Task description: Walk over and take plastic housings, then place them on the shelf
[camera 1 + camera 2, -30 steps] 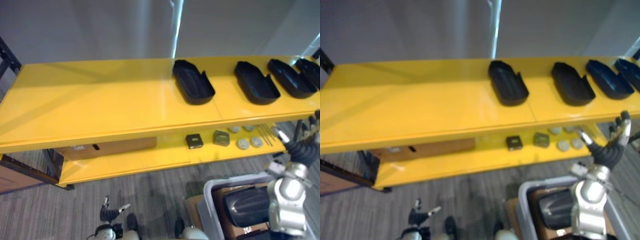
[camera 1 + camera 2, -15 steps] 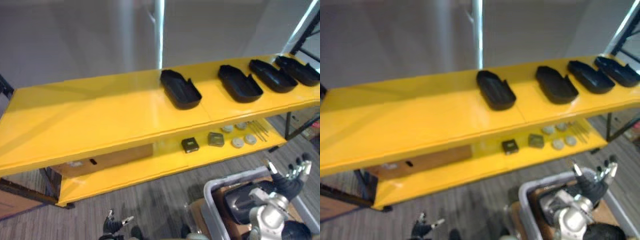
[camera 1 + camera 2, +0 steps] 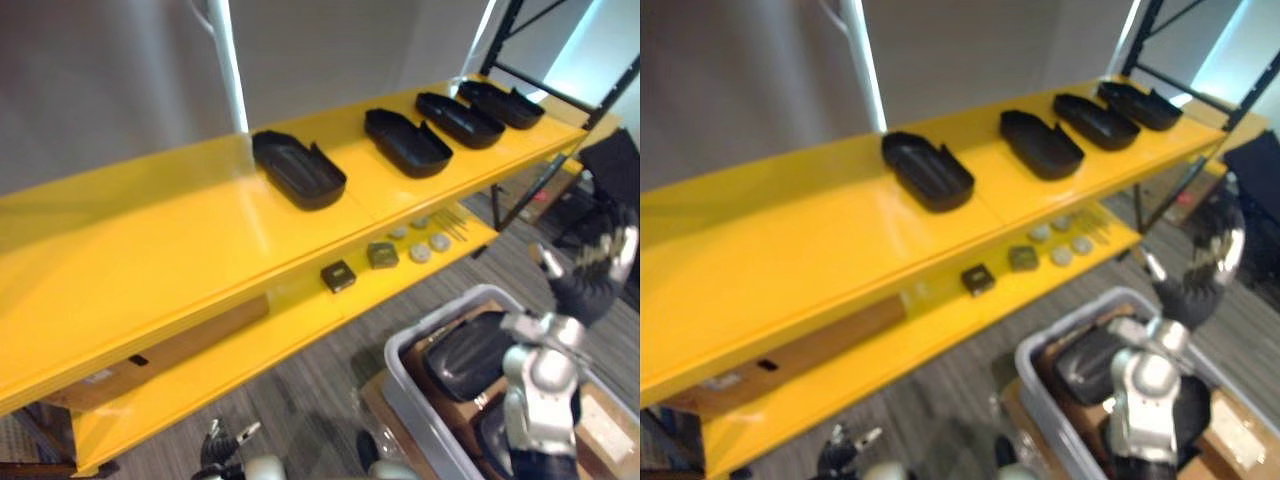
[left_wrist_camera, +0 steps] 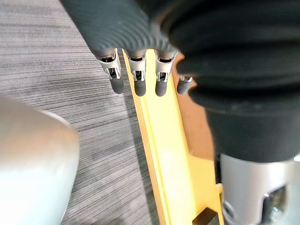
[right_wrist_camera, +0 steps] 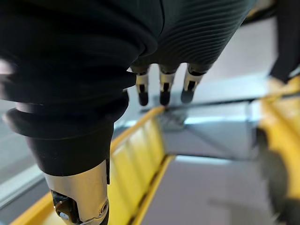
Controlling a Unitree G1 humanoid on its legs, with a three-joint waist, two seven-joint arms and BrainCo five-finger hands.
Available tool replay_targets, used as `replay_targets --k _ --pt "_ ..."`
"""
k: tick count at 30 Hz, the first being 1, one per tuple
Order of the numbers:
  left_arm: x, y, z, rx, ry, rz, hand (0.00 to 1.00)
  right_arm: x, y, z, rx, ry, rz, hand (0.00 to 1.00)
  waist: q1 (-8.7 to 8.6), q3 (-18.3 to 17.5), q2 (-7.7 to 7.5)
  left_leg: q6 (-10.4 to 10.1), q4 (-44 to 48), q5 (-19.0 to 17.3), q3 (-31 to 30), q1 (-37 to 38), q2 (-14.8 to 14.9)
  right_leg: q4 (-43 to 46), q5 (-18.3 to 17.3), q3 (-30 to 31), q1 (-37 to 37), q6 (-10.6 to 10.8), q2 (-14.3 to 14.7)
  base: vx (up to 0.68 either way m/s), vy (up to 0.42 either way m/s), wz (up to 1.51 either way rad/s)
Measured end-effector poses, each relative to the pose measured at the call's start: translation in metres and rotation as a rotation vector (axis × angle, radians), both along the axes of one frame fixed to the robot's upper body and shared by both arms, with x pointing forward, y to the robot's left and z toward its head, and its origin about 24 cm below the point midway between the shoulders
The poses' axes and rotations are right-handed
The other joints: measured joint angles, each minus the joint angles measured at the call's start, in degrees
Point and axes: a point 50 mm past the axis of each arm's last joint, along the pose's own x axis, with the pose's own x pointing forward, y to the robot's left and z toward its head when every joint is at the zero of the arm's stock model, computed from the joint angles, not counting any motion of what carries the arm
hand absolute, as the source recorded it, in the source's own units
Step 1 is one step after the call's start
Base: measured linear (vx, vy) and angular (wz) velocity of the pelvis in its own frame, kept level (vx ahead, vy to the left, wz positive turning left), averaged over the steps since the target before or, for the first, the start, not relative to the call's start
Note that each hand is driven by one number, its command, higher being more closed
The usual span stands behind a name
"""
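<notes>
Your view has swung right toward the bin (image 3: 432, 320). The right hand (image 3: 588, 283), raised near it, is spread and empty, and the left hand (image 4: 137, 77) is open too. Take a housing (image 3: 468, 352) next.

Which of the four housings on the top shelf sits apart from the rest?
The leftmost housing: its gap to the next housing is clearly wider than those among the other three.

Cardboard box (image 3: 190, 340) at left; dark block (image 3: 338, 275) near pale discs (image 3: 438, 242) (several, round); grey tote (image 3: 440, 318) on striped carpet (image 3: 300, 390).
</notes>
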Motion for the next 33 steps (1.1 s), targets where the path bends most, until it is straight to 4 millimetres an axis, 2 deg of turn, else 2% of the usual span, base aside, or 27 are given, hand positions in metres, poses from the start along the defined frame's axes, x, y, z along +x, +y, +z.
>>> replay_targets --k 1,2,4,6,9,11,16,18,19,21,24,26,27,28,29,30,31,32,33 --pt "0.0 0.002 0.0 0.006 0.001 0.002 0.0 0.003 0.003 0.002 0.0 0.001 0.001 0.0 0.31 0.1 -0.3 0.0 0.2 -0.1 0.4 0.0 0.0 0.3 0.4 0.0 -0.4 0.6 0.0 -0.06 0.093 -0.38" --pt "-0.002 0.008 0.0 0.018 0.009 0.015 0.0 0.008 0.006 0.004 0.006 0.015 -0.002 0.0 1.35 0.2 -0.5 0.1 0.7 -0.1 0.7 0.0 -0.1 0.8 1.4 -0.6 -1.1 0.9 0.2 -0.01 0.063 -0.52" --pt "-0.016 0.011 -0.006 0.018 0.068 0.034 0.0 0.015 0.006 -0.001 0.013 0.058 -0.015 0.0 2.11 0.2 -0.48 0.4 1.4 -0.3 0.0 0.2 -0.7 0.8 2.7 -0.6 -1.8 0.8 0.3 0.01 0.052 -0.65" --pt "-0.038 0.008 -0.014 0.028 0.163 -0.005 0.0 0.014 -0.004 -0.013 0.023 0.112 -0.058 0.0 1.35 1.3 0.67 1.8 1.9 -1.2 0.5 0.4 -1.2 1.0 3.9 -0.6 -2.4 0.7 0.3 -0.04 0.093 -0.58" --pt "-0.05 0.009 -0.016 0.031 0.197 -0.001 0.0 0.001 -0.024 -0.036 0.032 0.198 -0.132 0.0 0.6 2.7 0.93 2.7 2.8 -2.8 2.2 1.5 -1.3 1.4 4.0 -0.5 -2.5 0.8 0.3 -0.09 0.079 -0.48" --pt "-0.053 0.012 -0.017 0.034 0.21 0.006 0.0 -0.011 -0.035 -0.05 0.038 0.253 -0.18 0.0 -0.6 2.9 0.75 2.5 3.7 -3.9 3.0 2.1 -1.0 1.4 3.8 -0.4 -2.4 0.4 0.4 -0.12 0.064 -0.28" --pt "-0.05 0.012 -0.016 0.036 0.181 -0.007 0.0 -0.039 -0.055 -0.071 0.067 0.32 -0.29 0.0 -1.86 3.1 0.24 2.5 3.7 -5.1 5.0 3.3 -0.4 1.9 3.5 -0.7 -2.7 -1.2 0.4 -0.08 0.038 -0.32" --pt "-0.044 0.009 -0.014 0.05 0.159 -0.065 0.0 -0.054 -0.058 -0.077 0.085 0.333 -0.317 0.0 -2.09 3.1 0.31 2.5 3.7 -5.5 5.0 3.3 -0.4 1.6 3.7 -1.1 -2.9 -1.7 0.5 0.0 0.038 -0.2" --pt "-0.035 0.009 -0.01 0.071 0.131 -0.116 0.0 -0.064 -0.058 -0.085 0.094 0.358 -0.326 0.0 -2.42 3.1 0.36 2.3 3.6 -5.7 4.9 3.3 -0.1 1.6 3.9 -2.3 -2.8 -1.9 0.5 0.05 0.022 -0.05" --pt "-0.022 0.008 -0.005 0.086 0.085 -0.148 0.0 -0.073 -0.057 -0.093 0.104 0.392 -0.329 0.0 -2.52 3.0 0.5 2.2 3.7 -6.0 4.8 3.3 0.4 1.6 3.9 -2.7 -2.7 -1.9 0.9 0.08 0.024 -0.01" --pt "0.009 -0.003 0.01 0.109 -0.043 -0.247 0.0 -0.084 -0.054 -0.106 0.119 0.448 -0.335 0.0 -2.67 3.9 2.07 2.1 6.5 -7.0 2.6 2.6 1.6 3.1 3.3 -3.8 -2.8 -2.4 2.4 0.12 0.047 0.06" --pt "0.035 -0.03 0.025 0.094 -0.152 -0.414 0.0 -0.086 -0.049 -0.111 0.164 0.452 -0.331 0.0 -2.16 5.6 4.17 2.5 9.3 -8.9 0.9 2.3 3.1 9.0 3.3 -4.3 -5.4 -2.3 4.4 0.05 0.071 -0.25" --pt "0.046 -0.046 0.032 0.075 -0.193 -0.521 0.0 -0.091 -0.044 -0.117 0.205 0.458 -0.326 0.0 -2.78 7.0 4.67 2.5 10.5 -9.1 1.2 2.8 3.1 13.8 3.3 -5.8 -7.1 -2.3 5.1 0.0 0.07 -0.28" --pt "0.048 -0.053 0.035 0.06 -0.209 -0.556 0.0 -0.095 -0.041 -0.121 0.226 0.47 -0.32 0.0 -3.07 7.7 4.53 2.4 10.8 -9.0 1.8 3.7 3.0 15.6 3.3 -6.6 -7.5 -2.3 5.1 -0.03 0.117 -0.42" --pt "0.048 -0.066 0.038 0.032 -0.223 -0.606 0.0 -0.108 -0.036 -0.126 0.233 0.499 -0.307 0.0 -3.39 8.1 4.15 2.5 10.7 -9.0 3.1 5.7 2.4 17.6 3.5 -9.6 -7.5 -2.6 4.4 -0.07 0.153 -0.88" --pt "0.048 -0.072 0.041 0.022 -0.224 -0.632 0.0 -0.116 -0.031 -0.125 0.204 0.504 -0.27 0.0 -3.53 8.5 3.33 3.3 8.4 -8.6 5.1 8.0 1.3 17.6 5.4 -12.4 -7.6 -4.4 3.4 -0.11 0.136 -1.06" --pt "0.047 -0.071 0.041 0.024 -0.216 -0.633 0.0 -0.116 -0.029 -0.123 0.187 0.494 -0.244 0.0 -3.53 8.2 3.27 4.4 6.6 -8.1 6.2 8.6 1.2 15.2 8.0 -13.3 -7.5 -4.0 3.1 -0.15 0.092 -1.2" --pt "0.049 -0.065 0.04 0.042 -0.188 -0.623 0.0 -0.115 -0.027 -0.123 0.167 0.493 -0.214 0.0 -4.26 8.5 3.39 6.7 4.0 -7.0 9.5 9.0 1.3 18.7 6.1 -15.8 -9.1 -4.9 2.2 -0.18 0.082 -1.1" --pt "0.046 -0.054 0.036 0.055 -0.135 -0.602 0.0 -0.113 -0.026 -0.122 0.142 0.498 -0.189 0.0 -4.34 8.7 3.1 7.5 2.7 -6.1 12.0 9.2 1.6 26.8 1.8 -18.6 -11.2 -5.8 0.9 -0.16 0.095 -1.04"
